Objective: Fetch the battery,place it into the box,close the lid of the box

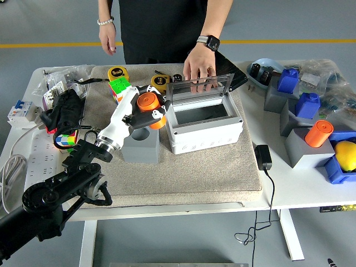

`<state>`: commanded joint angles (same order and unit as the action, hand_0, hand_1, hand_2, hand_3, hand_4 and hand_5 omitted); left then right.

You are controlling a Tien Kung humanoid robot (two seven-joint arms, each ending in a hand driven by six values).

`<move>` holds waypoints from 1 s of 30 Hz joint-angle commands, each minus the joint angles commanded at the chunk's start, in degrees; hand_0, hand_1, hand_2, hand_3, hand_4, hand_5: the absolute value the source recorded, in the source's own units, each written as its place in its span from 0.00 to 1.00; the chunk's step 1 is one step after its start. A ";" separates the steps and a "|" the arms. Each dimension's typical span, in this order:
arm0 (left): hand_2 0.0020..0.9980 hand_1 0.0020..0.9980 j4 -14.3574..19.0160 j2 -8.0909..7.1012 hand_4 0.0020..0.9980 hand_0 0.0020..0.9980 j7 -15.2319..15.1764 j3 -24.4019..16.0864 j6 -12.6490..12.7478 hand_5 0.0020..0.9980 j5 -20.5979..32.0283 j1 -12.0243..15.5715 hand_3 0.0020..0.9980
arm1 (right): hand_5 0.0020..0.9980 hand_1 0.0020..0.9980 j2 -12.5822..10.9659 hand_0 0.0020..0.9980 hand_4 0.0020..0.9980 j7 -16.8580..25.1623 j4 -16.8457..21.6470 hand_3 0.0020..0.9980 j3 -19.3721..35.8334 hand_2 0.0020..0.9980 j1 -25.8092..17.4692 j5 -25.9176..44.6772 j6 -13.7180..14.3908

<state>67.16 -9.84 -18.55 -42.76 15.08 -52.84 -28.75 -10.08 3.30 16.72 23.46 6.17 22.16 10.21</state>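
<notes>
My left hand (146, 109) clamps the orange battery (148, 104) above its grey holder (140, 146), beside the open box (204, 127) mid-mat

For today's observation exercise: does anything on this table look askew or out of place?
The white box sits skewed on the mat, its clear lid held up by a person's hand. Nothing looks spilled or damaged.

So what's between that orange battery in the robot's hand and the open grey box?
Nothing, in the head view: the battery, gripped by the left hand, hangs just left of the box.
</notes>
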 joint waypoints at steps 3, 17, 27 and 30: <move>0.22 0.24 2.43 -0.38 0.53 0.20 3.81 0.48 -0.61 0.00 -4.53 -1.10 0.20 | 0.60 0.66 -0.05 0.73 0.99 -0.13 -0.11 0.59 -0.18 0.65 -0.05 0.24 -0.07; 0.20 0.20 3.48 2.37 0.34 0.18 22.45 8.06 -5.85 0.00 -20.67 -14.55 0.19 | 0.59 0.66 -0.48 0.73 0.99 0.00 -0.06 0.59 0.29 0.65 0.51 0.14 0.46; 0.22 0.20 -3.46 6.34 0.47 0.19 32.58 13.25 -9.96 0.00 -24.36 -23.60 0.23 | 0.59 0.66 -0.82 0.73 0.99 0.01 -0.02 0.58 0.08 0.65 1.00 0.33 0.90; 0.24 0.21 -5.94 7.43 0.63 0.19 34.75 14.67 -11.37 0.00 -25.28 -25.60 0.26 | 0.59 0.66 -0.92 0.73 0.99 0.09 0.07 0.58 0.20 0.65 1.16 0.15 1.08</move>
<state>61.22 -2.41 16.21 -28.09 3.71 -78.12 -54.36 -10.99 3.39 16.78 23.66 7.32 22.31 11.29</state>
